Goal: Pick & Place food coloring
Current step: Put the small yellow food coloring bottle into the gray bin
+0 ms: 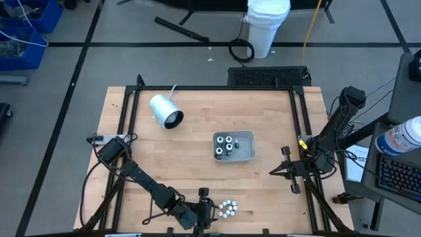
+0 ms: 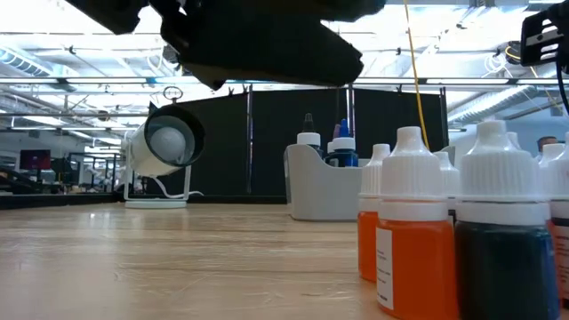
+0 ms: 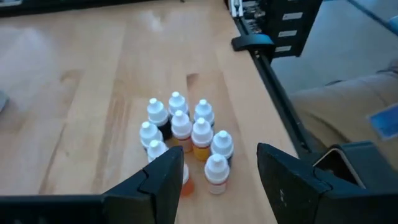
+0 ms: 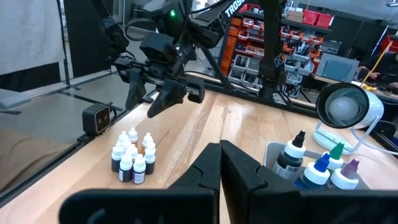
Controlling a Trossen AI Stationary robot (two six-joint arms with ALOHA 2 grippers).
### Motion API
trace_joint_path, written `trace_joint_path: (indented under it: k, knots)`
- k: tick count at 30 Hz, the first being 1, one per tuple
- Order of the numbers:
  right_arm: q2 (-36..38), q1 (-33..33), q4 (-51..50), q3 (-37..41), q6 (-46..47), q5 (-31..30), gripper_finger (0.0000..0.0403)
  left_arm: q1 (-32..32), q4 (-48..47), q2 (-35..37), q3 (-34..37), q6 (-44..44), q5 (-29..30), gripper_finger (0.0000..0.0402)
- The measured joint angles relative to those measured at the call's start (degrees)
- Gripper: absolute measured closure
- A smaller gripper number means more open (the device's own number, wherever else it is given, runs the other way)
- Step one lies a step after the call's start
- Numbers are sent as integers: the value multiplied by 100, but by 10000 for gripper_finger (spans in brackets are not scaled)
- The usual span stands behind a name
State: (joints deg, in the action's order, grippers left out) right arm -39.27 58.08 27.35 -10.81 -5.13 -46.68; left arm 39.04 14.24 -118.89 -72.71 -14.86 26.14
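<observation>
Where table edge nears, food coloring (image 1: 227, 209) beside left gripper (image 1: 209, 209).

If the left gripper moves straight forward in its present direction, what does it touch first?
Probably the cluster of food coloring bottles: the open left gripper points at it, nearest bottles between its fingers; height above them is unclear.

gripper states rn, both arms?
Left gripper: open, empty, over the food coloring bottles.
Right gripper: shut, holding nothing.
</observation>
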Motion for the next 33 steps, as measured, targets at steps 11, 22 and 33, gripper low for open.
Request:
trace_joint_path:
  k: [11, 22, 33]
  knots:
    - [-9, -2, -63, 0, 142, 0, 403, -24, 849, -341, -24, 446, -159, 195]
    - [-15, -2, -63, 0, 145, 0, 403, -489, 348, -328, -26, -593, -208, 195]
    - [-15, 0, -63, 0, 147, 2, 403, -538, -46, -330, -26, -735, -390, 195]
